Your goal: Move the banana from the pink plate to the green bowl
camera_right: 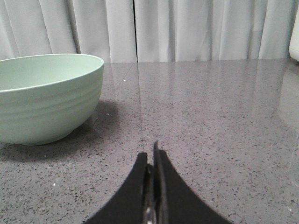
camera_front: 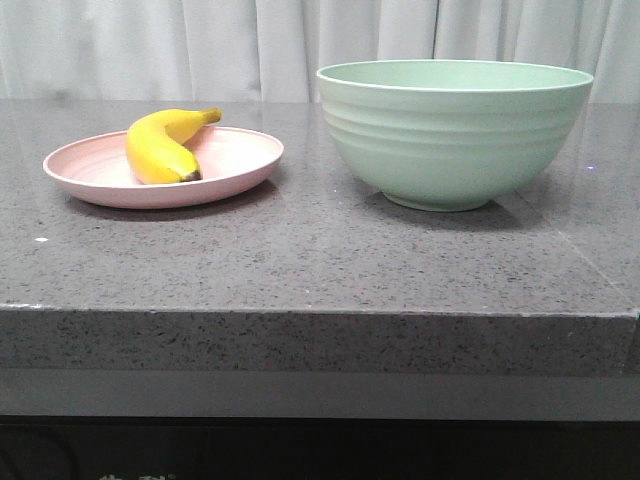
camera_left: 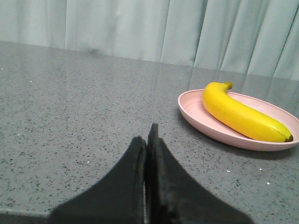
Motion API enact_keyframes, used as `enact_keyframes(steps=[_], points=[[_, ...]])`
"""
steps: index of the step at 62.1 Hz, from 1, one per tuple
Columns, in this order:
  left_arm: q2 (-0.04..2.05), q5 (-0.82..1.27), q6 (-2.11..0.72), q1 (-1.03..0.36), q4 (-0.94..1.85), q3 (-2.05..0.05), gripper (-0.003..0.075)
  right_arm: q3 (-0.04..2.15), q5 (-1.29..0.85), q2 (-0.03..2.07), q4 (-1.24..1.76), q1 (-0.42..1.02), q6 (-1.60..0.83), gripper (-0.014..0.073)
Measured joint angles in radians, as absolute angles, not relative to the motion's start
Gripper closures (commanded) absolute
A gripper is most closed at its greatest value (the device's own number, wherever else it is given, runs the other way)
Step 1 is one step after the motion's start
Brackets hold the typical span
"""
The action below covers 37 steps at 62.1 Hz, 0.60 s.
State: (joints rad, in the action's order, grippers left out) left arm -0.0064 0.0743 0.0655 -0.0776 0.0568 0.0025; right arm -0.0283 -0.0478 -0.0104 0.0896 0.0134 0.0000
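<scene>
The yellow banana lies on the pink plate at the left of the grey stone table. To the right stands the tall green bowl; part of its inside shows from the front. Neither gripper appears in the front view. In the left wrist view my left gripper is shut on nothing, low over the table, with the banana and pink plate ahead of it and off to one side. My right gripper is also shut and empty, with the green bowl ahead and to the side.
The grey speckled table ends in a front edge close to the camera. White curtains hang behind it. A pale object shows at the edge of the right wrist view.
</scene>
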Motion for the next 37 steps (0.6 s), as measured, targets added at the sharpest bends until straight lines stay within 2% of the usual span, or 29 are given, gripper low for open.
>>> enact_keyframes(steps=[37], points=[[-0.006, 0.072, 0.066, -0.078, 0.057, 0.002, 0.0738, -0.028, -0.032, -0.010, 0.090, 0.013, 0.000, 0.0662]])
